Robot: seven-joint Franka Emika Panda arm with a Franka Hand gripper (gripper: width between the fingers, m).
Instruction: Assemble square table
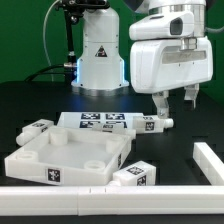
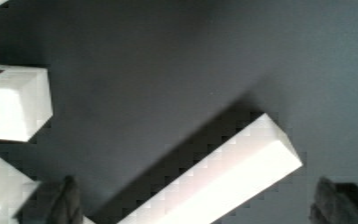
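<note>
The fingers (image 1: 161,104) are spread wide, though not fully, and hold nothing. In the exterior view they hang well above the short white rail at the right, and a leg (image 1: 157,124) lies on the dark bench (image 1: 185,140) at the end of the marker board (image 1: 98,122) towards the exterior view's right. Whether the leg touches that board cannot be told. The wrist view shows the same short rail as a long white block lying slantwise under the wrist. A dark finger stands off to either side, with bare bench between each finger and the rail, so nothing is gripped yet. The step in hand looks like the reach for a leg, with the assembly itself hardly begun. The tabletop (image 1: 70,155) sits hollow side up towards the exterior view's left, and no leg stands in any socket that shows. A second leg (image 1: 38,128) lies beside its far left corner, and a third leg (image 1: 133,175) lies just beside its near right corner, close to the white rail (image 1: 100,190) along the front. The next move probably calls for moving over to the leg by the marker board and turning the wrist until the fingers square up across the leg's narrow width. They would then come straight down to straddle it and close without nudging it against the marker board.
</note>
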